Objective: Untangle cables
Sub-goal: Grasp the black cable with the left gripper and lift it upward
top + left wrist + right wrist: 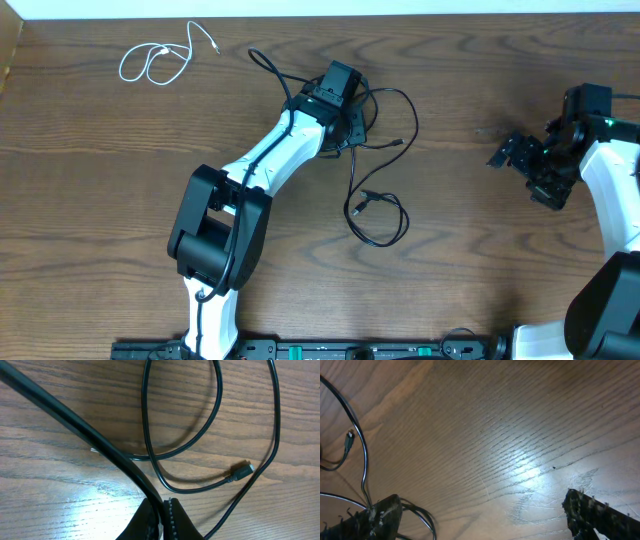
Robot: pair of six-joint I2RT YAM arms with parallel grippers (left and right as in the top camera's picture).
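The short white cable (155, 62) lies coiled at the far left of the table, apart from the rest. Two black cables (378, 150) lie looped over each other at the middle, with a lower loop (385, 225). My left gripper (342, 112) sits over this tangle. In the left wrist view its jaws (162, 520) are shut on a black cable (75, 420), and a plug end (243, 470) lies on the wood nearby. My right gripper (518, 158) is open and empty at the right, away from the cables. Its fingers (485, 515) are wide apart over bare wood.
The wooden table (480, 260) carries everything. The black cables show at the left edge of the right wrist view (364, 460), with a small plug (349, 440). The table's far edge (450, 12) runs along the top.
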